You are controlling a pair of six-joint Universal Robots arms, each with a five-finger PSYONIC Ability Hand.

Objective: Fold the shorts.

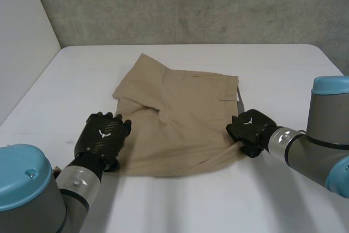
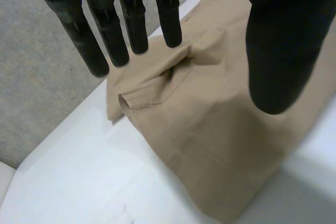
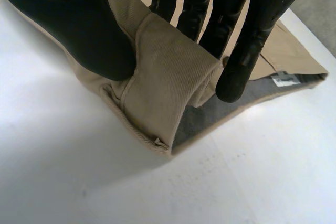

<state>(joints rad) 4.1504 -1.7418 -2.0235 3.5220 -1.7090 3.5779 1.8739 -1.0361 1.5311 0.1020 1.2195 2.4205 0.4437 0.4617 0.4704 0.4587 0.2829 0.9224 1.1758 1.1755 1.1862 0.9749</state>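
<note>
Tan shorts (image 1: 180, 113) lie folded over and rumpled in the middle of the white table (image 1: 76, 75). My left hand (image 1: 103, 135) hovers at their near left edge; in the left wrist view its fingers (image 2: 131, 24) are straight and its thumb stands apart above the cloth (image 2: 210, 129), holding nothing. At the near right corner my right hand (image 1: 251, 128) grips the waistband. The right wrist view shows a fold of tan cloth (image 3: 168, 77) pinched between thumb (image 3: 79, 30) and fingers, with the grey inner lining and a label showing beside it.
A grey concrete wall (image 1: 191, 4) rises behind the table and a white panel (image 1: 22, 36) stands at the left. The grey wall lies past the table's edge in the left wrist view. Bare table surrounds the shorts.
</note>
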